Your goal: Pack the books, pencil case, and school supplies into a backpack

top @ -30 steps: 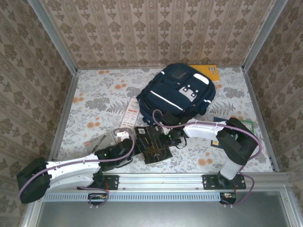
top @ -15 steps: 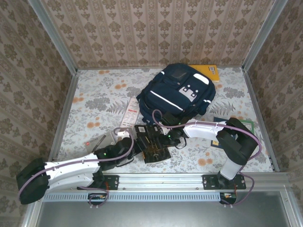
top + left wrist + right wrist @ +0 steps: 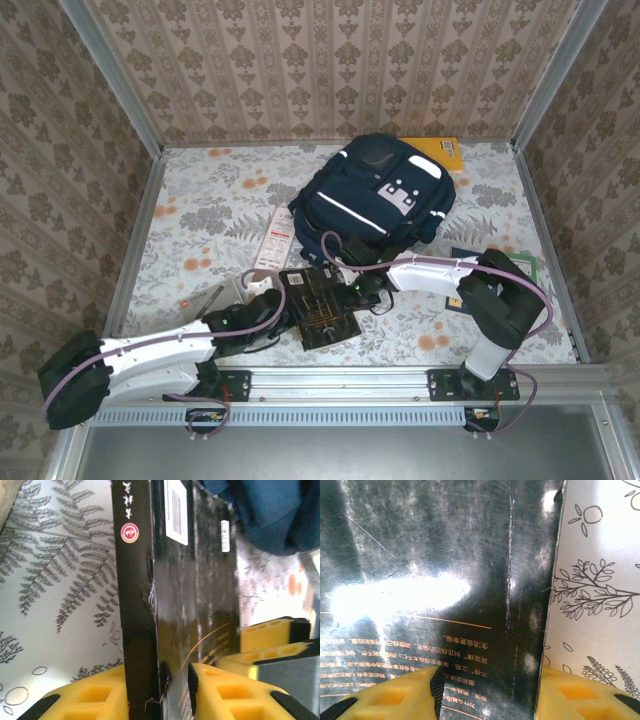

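Observation:
A black book with a fine gold pattern [image 3: 322, 312] lies on the table near the front edge, between my two grippers. My left gripper [image 3: 284, 312] stands at its left side. In the left wrist view the book's spine [image 3: 135, 605] runs between the jaws of this gripper [image 3: 157, 695]: one finger rests against the spine and a sliver of cover shows before the other pad, so it is open. My right gripper [image 3: 353, 290] is open at the book's right edge [image 3: 485, 630], pads wide apart. The navy backpack [image 3: 375, 195] lies behind.
An orange-yellow book [image 3: 442, 152] lies behind the backpack. A white packet with red print [image 3: 272, 240] and a grey flat piece [image 3: 212, 298] lie to the left. More books [image 3: 522, 266] lie under the right arm. Walls close off three sides.
The left gripper's jaws have narrowed around the black book's spine, and the book has shifted slightly to the left. The right gripper stays open.

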Motion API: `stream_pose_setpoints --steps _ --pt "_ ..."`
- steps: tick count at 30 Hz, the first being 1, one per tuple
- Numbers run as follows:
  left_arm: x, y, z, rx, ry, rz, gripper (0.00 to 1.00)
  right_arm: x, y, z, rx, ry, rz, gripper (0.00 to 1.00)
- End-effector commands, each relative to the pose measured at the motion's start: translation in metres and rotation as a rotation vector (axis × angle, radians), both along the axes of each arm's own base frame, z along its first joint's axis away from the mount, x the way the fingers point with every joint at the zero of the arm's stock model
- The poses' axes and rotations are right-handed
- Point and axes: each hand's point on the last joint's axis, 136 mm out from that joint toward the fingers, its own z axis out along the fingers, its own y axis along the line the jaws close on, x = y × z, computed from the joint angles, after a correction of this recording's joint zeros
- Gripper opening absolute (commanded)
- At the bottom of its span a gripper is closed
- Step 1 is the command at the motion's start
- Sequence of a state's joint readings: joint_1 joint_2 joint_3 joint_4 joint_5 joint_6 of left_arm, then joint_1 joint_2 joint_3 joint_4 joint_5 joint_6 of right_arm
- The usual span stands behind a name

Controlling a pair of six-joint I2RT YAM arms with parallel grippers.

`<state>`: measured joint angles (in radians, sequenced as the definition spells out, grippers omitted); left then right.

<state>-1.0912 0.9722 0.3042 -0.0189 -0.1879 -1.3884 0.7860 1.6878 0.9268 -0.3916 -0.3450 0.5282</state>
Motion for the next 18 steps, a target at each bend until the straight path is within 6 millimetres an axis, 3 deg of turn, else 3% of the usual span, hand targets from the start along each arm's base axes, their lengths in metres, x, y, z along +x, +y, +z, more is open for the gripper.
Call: stream_pose_setpoints --steps 1,3,4,10,18 --pt "0.003 -0.021 0.016 -0.064 0.003 -0.029 0.24 0.003 0.015 0.025 0.075 -0.036 0.027 0.49" --pt "0.004 -0.022 0.017 -0.053 0.003 -0.027 0.03 0.004 0.015 0.027 0.076 -0.039 0.027 0.49" --pt "0.005 -0.021 0.02 -0.049 -0.001 -0.024 0.0 0.004 0.015 0.029 0.076 -0.044 0.028 0.49" --pt "0.011 0.004 0.041 -0.026 -0.037 0.04 0.0 0.01 0.011 0.048 0.055 -0.096 0.037 0.5" --pt "0.017 0.047 0.077 -0.072 -0.106 0.126 0.0 0.037 0.001 0.103 -0.012 -0.279 0.069 0.5"
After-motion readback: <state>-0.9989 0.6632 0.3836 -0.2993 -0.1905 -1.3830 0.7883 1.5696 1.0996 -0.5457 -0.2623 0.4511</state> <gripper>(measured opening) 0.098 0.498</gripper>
